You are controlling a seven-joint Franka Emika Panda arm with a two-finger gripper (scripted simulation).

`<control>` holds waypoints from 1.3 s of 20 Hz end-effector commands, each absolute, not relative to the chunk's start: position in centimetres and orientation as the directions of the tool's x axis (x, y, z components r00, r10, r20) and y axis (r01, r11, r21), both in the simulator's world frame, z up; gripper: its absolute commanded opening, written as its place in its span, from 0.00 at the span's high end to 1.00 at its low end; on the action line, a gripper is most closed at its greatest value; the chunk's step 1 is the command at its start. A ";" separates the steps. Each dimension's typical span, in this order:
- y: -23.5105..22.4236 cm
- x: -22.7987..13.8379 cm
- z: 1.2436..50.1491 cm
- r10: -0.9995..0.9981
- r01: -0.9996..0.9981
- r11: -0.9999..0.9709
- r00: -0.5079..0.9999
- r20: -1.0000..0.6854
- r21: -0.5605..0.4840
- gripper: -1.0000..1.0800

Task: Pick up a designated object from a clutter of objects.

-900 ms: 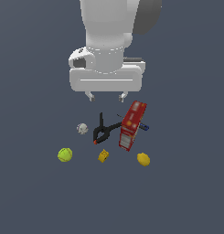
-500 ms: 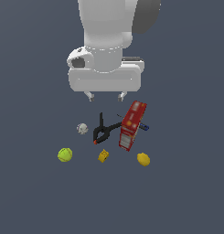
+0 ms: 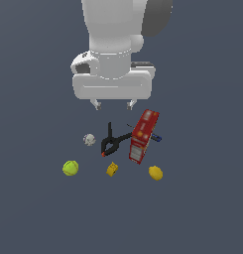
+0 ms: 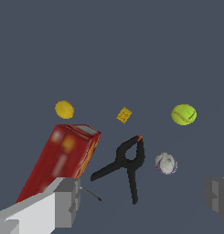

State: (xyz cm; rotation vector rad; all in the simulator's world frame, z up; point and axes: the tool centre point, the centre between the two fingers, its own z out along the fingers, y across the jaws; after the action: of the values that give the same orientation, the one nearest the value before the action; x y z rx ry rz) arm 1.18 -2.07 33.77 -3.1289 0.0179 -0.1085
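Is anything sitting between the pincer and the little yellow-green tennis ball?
Yes, one item is. The yellow-green tennis ball lies apart from the clutter; the nearest item, a grey-white ball, sits in the path from the open pincer.

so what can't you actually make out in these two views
- Small blue item: in the exterior view the red box covers most of it; absent from the wrist view, so what it is stays unclear.
- Gripper: in the wrist view the frame edges cut off both fingers.
- Red box print: too blurred to read in either view.
- Yellow block: too small to make out its markings.
- Thin grey sliver by the box: unidentifiable.
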 end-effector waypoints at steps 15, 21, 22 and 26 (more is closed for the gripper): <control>-9.1 6.1 25.8 -0.199 -0.198 -0.980 0.979 0.039 -0.036 0.04; -13.7 7.9 20.4 -0.307 -0.306 -0.951 0.951 0.022 -0.034 0.04; -14.5 8.1 19.4 -0.324 -0.324 -0.946 0.946 0.020 -0.032 0.04; -17.5 8.6 15.8 -0.386 -0.386 -0.922 0.922 0.011 -0.024 0.04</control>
State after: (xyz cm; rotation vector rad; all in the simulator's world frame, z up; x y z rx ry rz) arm 8.38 -16.36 17.17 -3.0633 0.5760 -0.0284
